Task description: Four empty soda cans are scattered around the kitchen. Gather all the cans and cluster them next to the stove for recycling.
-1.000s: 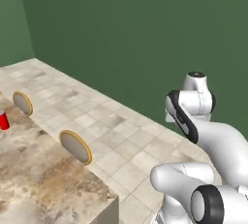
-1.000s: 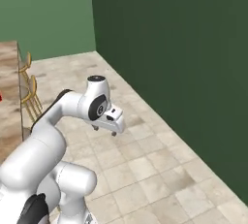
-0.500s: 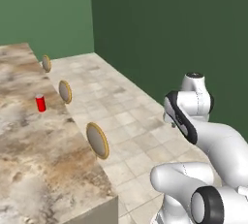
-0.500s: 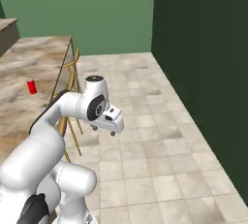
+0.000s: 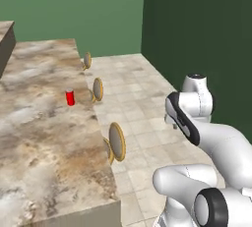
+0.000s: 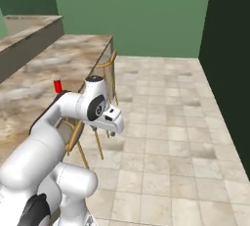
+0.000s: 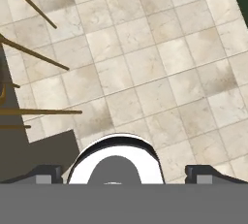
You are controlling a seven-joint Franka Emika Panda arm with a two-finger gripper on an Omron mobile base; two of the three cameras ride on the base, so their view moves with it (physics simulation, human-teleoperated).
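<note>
Swinging round with the base, both base cameras now look along the length of the bench [image 5: 44, 137] rather than across its corner — the whole scene has shifted, not the things on it, and the arm's own pose looks unchanged.

That tan marbled bench runs up the left of the left base view, with three round-backed stools [image 5: 116, 142] tucked along its floor-side edge. One soda can [image 5: 70, 97] stands upright on it, long axis vertical, close to that edge and near the middle stool; in the right base view it shows just past the arm's shoulder.

The pincer [image 6: 113, 127] hangs out over the tiled floor [image 6: 185, 122], folded close to the arm and pointing down, jaws wide apart and holding nothing. From it the can lies ahead and off to the left, well apart and lower — beyond reach as things stand, so my guess is more driving comes first.

Stove and the other cans are hidden; the can's top is too small to read
</note>
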